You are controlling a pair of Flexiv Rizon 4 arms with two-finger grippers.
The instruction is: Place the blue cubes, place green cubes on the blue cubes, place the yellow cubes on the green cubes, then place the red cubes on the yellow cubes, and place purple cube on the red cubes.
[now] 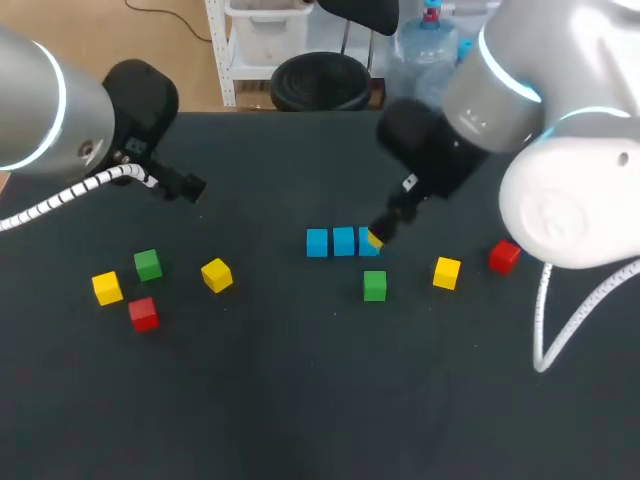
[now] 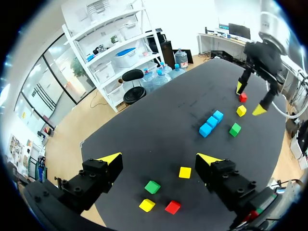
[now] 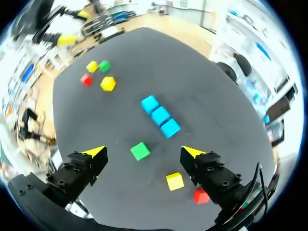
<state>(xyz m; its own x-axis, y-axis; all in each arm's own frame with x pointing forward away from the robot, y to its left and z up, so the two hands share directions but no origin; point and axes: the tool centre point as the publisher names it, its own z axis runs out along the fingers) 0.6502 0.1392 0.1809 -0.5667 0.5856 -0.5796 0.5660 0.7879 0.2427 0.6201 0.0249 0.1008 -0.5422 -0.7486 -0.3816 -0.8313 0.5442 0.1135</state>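
Three blue cubes in a close row mid-tabletop. Green cube just in front, yellow cube and red cube off to the right. Right jaws wide open, empty, above the row's right end. Left jaws wide open, empty, over the left side.
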